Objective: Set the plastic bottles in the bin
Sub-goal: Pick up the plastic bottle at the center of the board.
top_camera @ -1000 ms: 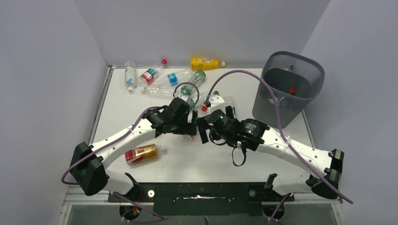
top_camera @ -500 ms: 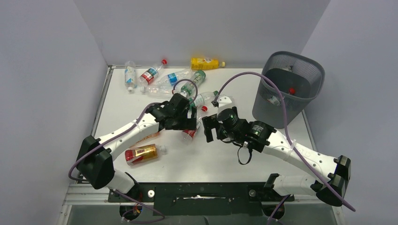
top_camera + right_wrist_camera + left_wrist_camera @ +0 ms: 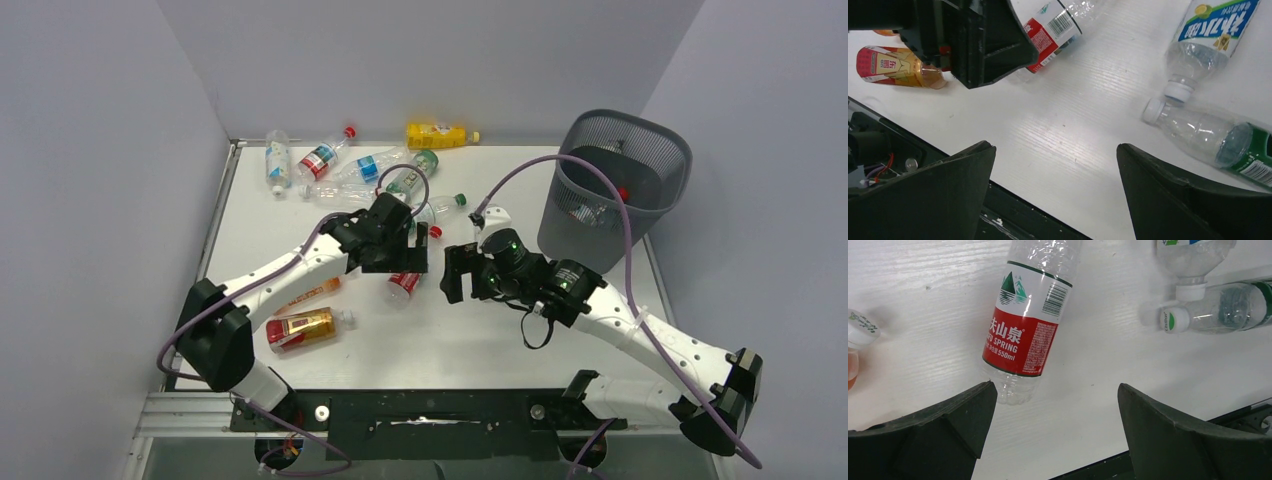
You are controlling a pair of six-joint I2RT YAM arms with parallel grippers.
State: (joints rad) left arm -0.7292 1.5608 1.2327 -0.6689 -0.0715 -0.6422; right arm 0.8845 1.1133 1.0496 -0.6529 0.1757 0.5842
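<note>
Right now both grippers hang over the middle of the table point(image 3: 480, 340), jaws spread wide and gripping nothing. The left gripper point(image 3: 1055, 390) hovers above a clear red-labelled bottle point(image 3: 1023, 335) lying flat, its base just beside one finger point(image 3: 948, 430). The right gripper point(image 3: 1055, 149) faces it, with a green-labelled bottle point(image 3: 1233, 147) near its far side. More plastic bottles point(image 3: 325, 157) lie scattered along the far edge, and an amber bottle point(image 3: 300, 328) lies beside the left arm. The bin point(image 3: 570, 235) stands at the far right corner, with a few bottles inside
</note>
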